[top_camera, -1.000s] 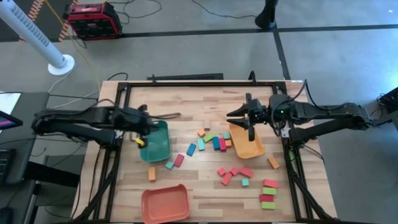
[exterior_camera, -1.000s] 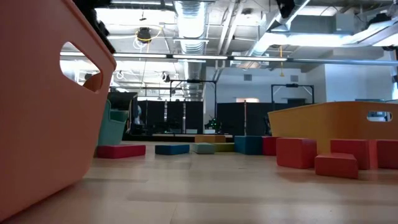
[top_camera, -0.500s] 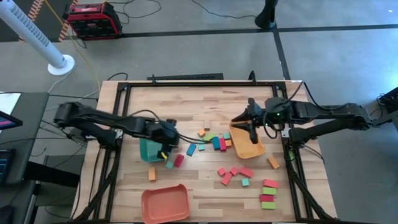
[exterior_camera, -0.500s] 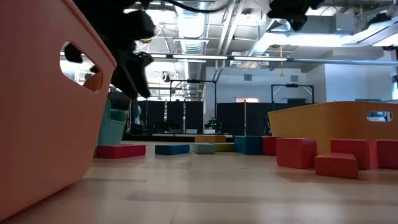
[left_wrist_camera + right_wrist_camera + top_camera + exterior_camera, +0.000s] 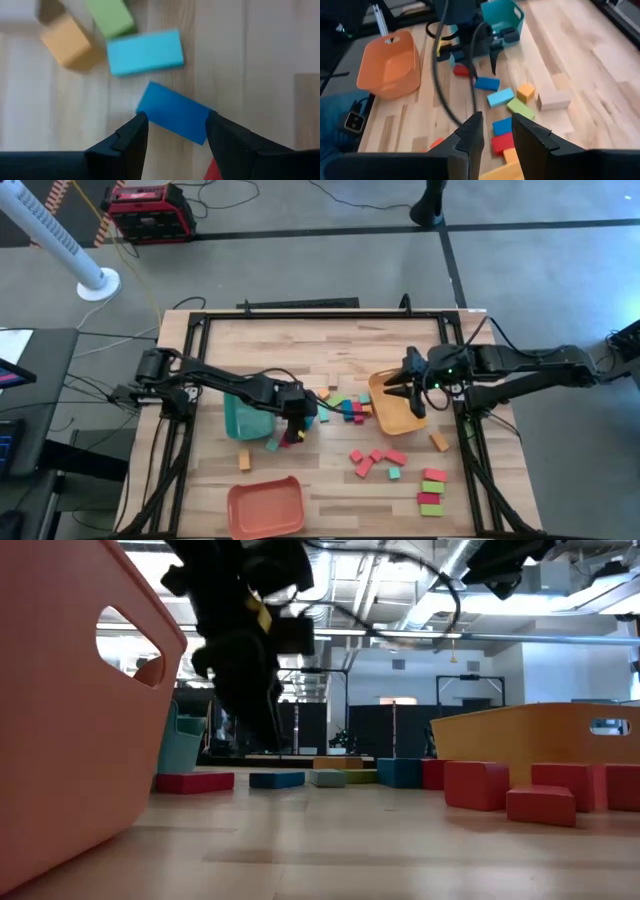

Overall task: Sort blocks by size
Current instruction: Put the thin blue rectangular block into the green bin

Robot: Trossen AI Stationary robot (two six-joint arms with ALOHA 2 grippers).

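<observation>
Beside the teal tray [image 5: 246,418] | left gripper [image 5: 176,131] fingers apart over blue block [image 5: 173,113] on table | right gripper [image 5: 398,385] part open above orange tray [image 5: 397,412] | risk: angled block twists away as fingers close.

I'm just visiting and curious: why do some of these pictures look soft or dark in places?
Left wrist view: the orange block and green block look smeared, the dark blue block crisper. Low view: the left arm is a black silhouette against bright ceiling lights, and the salmon-red tray looms huge beside the lens.
</observation>
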